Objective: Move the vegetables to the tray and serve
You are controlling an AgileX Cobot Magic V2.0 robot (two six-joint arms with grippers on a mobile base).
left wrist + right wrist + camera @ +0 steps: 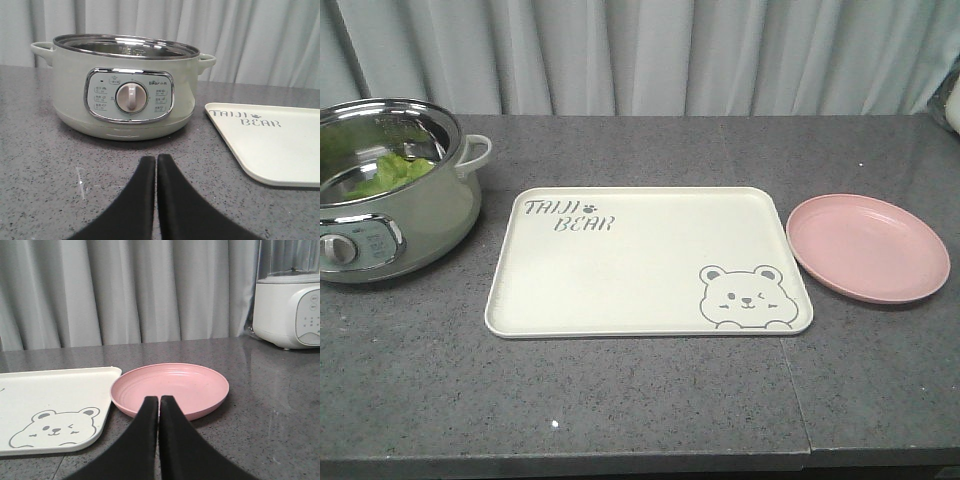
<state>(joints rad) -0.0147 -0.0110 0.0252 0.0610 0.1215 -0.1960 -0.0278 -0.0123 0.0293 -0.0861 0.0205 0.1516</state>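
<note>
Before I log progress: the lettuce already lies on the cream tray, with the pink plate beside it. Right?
Not quite. The lettuce is in the cooker pot left of the tray, as the front view shows; the pink plate is beside the tray.

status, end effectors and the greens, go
Left end effector shut, empty, facing pale green electric pot. Right end effector shut, empty, before round pink plate. Green lettuce leaf inside pot; cream rectangular plastic tray bare.

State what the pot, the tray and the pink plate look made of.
Pot: mirror-bright inner wall suggests polished steel; the pale green shell looks glossy, plastic or enamelled metal, unclear. Tray: matte cream, printed lettering, rounded corners, likely plastic. Pink plate: smooth, faint concentric ridges, likely plastic too.
</note>
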